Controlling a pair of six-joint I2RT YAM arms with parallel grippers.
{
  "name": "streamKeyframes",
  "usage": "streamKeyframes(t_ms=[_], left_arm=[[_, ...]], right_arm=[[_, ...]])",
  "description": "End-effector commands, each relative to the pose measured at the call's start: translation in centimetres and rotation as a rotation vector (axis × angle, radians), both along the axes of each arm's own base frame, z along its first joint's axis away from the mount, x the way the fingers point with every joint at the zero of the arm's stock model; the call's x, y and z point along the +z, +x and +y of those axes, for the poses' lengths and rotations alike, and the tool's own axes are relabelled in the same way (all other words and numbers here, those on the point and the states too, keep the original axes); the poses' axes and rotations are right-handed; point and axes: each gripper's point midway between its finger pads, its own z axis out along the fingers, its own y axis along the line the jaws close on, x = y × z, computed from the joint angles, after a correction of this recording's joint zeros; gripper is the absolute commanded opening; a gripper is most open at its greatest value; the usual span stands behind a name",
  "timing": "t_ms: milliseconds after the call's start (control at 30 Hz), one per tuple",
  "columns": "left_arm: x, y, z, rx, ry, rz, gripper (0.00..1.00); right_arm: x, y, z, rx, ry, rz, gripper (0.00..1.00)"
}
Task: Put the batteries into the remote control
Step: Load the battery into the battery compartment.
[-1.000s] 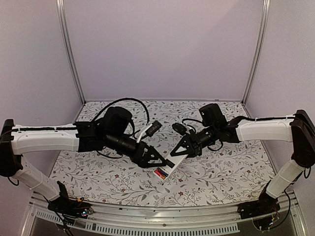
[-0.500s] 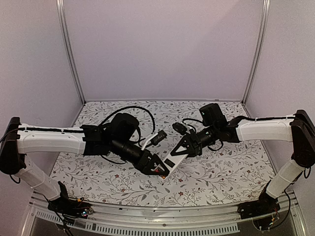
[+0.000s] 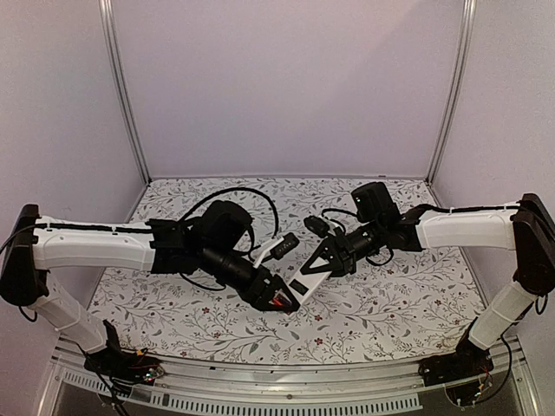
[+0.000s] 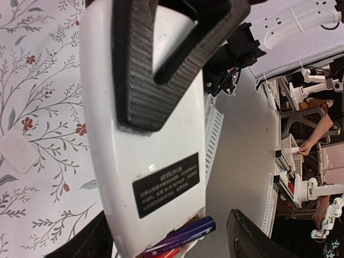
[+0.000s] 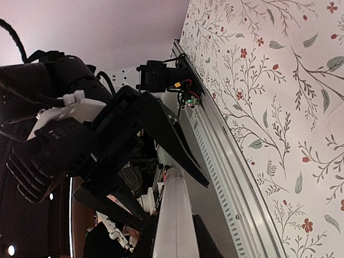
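My right gripper [image 3: 317, 263] is shut on the remote control [image 3: 304, 279] and holds it tilted above the table. In the left wrist view the remote's white back [image 4: 145, 161] faces the camera, with a black label and a right finger pressed on it. The batteries [image 4: 185, 235] lie at its open lower end: one purple-red cylinder sticks out at an angle, with a red one under it. My left gripper [image 4: 166, 246] is open, its jaws on either side of that end, and it also shows in the top view [image 3: 280, 300]. In the right wrist view the remote [image 5: 174, 220] is edge-on between my right gripper [image 5: 174, 244].
A small white rounded plate [image 4: 16, 152] lies on the floral tablecloth [image 3: 390, 303] left of the remote. The slotted metal rail [image 5: 236, 161] runs along the table's near edge. Both arms meet at the table's middle.
My left gripper has moved right and forward to the remote's lower end. The red battery that showed beside the remote is now under the gripper. The right arm has stayed still.
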Motion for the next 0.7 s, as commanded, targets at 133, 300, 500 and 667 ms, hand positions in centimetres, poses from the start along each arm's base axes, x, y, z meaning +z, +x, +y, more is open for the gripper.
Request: streamKeyframes(t_ms=[133, 300, 500, 667], left_arm=[[-0.5, 0.0, 0.0, -0.006, 0.036, -0.02, 0.62], [-1.1, 0.0, 0.4, -0.008, 0.049, -0.019, 0.5], [-1.8, 0.2, 1.0, -0.004, 0.058, -0.02, 0.43], [-1.8, 0.7, 1.4, 0.006, 0.034, -0.005, 0.32]], right_arm=[[0.0, 0.5, 0.2, -0.006, 0.002, -0.005, 0.0], [0.3, 0.4, 0.1, -0.002, 0.011, -0.01, 0.0], [1.3, 0.3, 0.1, 0.004, 0.033, -0.031, 0.0], [2.0, 0.1, 0.0, 0.011, 0.054, -0.05, 0.0]])
